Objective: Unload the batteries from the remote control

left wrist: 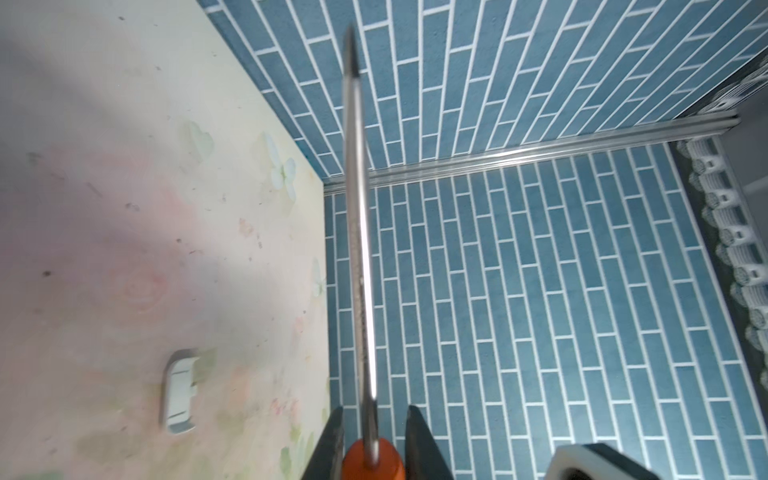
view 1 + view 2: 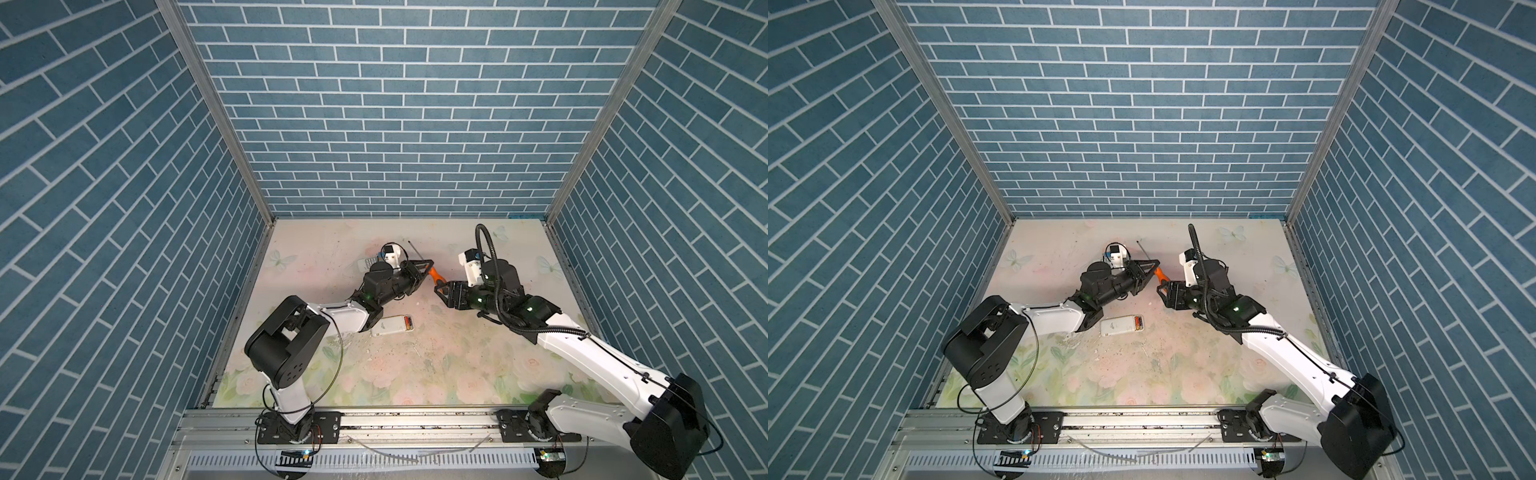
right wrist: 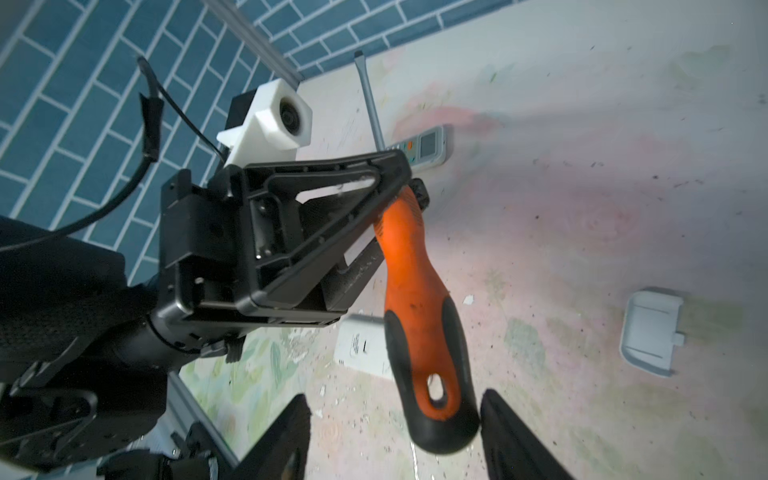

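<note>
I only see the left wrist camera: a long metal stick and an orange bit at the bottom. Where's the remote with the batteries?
Observer: The white remote lies back up, nearer the robot's base than the left end effector. Its batteries show at one end.
Operator: Is the other arm helping hold my stick?
Observer: The right end effector is open, with its jaws on either side of the butt of the screwdriver.
Operator: Is there another remote?
Observer: Yes, a grey remote with a small screen lies farther back, beside the screwdriver's shaft in the right wrist view.
</note>
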You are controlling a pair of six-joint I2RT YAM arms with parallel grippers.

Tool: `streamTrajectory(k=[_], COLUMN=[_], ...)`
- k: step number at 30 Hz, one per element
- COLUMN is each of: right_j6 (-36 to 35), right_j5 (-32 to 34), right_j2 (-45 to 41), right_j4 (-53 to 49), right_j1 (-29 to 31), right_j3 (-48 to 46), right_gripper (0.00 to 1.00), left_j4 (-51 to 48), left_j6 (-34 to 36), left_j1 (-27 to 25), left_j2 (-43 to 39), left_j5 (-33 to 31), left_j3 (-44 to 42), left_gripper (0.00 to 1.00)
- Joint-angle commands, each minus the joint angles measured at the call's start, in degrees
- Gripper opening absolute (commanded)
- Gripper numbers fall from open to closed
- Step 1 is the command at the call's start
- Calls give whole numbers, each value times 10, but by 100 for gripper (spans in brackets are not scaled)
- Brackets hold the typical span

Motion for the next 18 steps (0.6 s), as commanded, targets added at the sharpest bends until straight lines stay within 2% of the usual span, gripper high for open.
streamTrajectory(k=[1, 10, 18], right_j6=[37, 18, 6], right_j5=[53, 79, 69], right_j2=[-11, 16, 29], right_j4=[82, 141, 201], right_j1=[3, 2, 2], right_j3=[-7, 24, 37], right_gripper=[65, 61, 59], left_j4=[60, 42, 49], left_j6=[-34, -36, -43], left_j1=[3, 3, 3], left_j2=[-1, -19, -26], left_j5=[-3, 2, 2], left_j3=[42, 65, 64], left_gripper=[0, 0, 0])
